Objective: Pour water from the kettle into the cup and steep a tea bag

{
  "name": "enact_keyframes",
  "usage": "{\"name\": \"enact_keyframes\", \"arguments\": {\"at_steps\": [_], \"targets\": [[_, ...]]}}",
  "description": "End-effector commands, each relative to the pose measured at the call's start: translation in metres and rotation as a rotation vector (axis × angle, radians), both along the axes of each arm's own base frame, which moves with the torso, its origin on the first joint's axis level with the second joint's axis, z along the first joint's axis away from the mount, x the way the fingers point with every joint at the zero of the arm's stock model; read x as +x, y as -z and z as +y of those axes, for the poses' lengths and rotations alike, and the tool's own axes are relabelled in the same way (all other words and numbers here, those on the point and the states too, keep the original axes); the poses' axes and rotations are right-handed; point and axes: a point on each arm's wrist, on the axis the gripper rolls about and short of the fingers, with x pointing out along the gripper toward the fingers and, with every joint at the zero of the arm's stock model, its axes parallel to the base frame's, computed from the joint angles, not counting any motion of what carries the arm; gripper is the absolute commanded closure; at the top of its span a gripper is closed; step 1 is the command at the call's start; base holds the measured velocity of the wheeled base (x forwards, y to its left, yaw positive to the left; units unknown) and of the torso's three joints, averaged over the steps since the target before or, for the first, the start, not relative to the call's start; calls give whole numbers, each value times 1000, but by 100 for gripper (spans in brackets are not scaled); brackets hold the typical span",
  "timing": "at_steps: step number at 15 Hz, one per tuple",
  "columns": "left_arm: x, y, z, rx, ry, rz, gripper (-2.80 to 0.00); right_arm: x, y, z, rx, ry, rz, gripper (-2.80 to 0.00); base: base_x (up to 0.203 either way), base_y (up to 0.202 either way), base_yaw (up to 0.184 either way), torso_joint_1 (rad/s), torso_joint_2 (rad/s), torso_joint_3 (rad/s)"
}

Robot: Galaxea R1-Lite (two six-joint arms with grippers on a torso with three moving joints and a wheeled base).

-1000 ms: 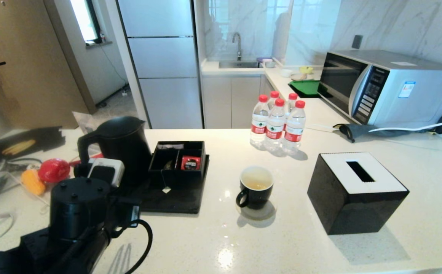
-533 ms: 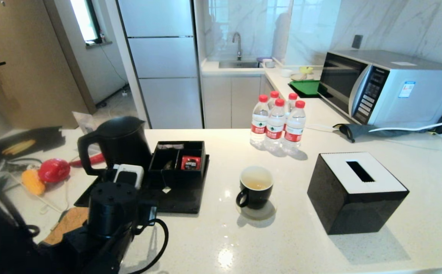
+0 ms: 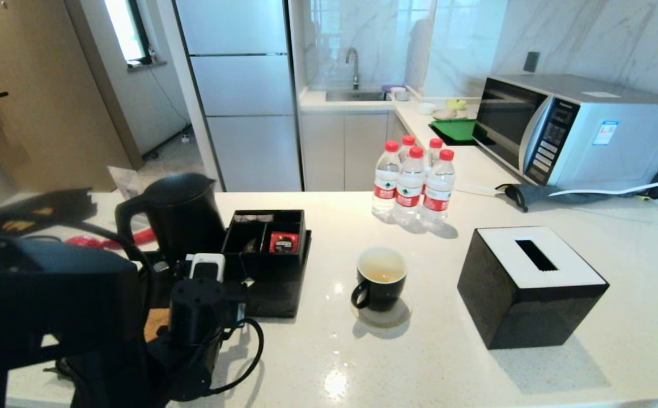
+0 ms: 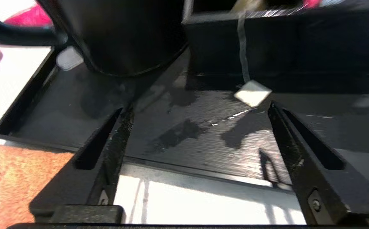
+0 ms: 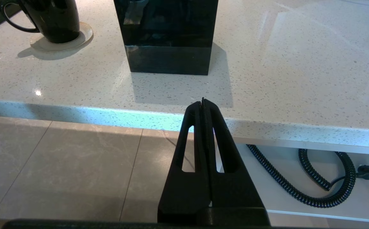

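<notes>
Head view: left gripper (image 3: 207, 266) low at the tray (image 3: 272, 309) front edge, kettle (image 3: 178, 212) just beyond it, cup (image 3: 380, 277) with water (image 3: 382, 276) well off to its right. Left wrist view: fingers (image 4: 117, 127) spread wide and empty, tea bag tag (image 4: 252, 93) lying just ahead near the right finger, string running up into the box (image 4: 267, 38); I judge pouring done and the bag pickup in hand, which calls for closing on the tag. Right wrist view: right gripper (image 5: 203, 103) clenched empty, parked above and just outside the counter (image 5: 267, 95) edge.
</notes>
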Motion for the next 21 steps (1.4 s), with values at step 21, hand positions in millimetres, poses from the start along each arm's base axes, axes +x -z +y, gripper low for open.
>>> {"name": "enact_keyframes", "arguments": {"at_steps": [21], "targets": [[31, 14, 0, -121, 89, -17, -280, 0, 0, 0, -1, -1, 2, 0, 0, 0, 0, 0, 0, 0]]}}
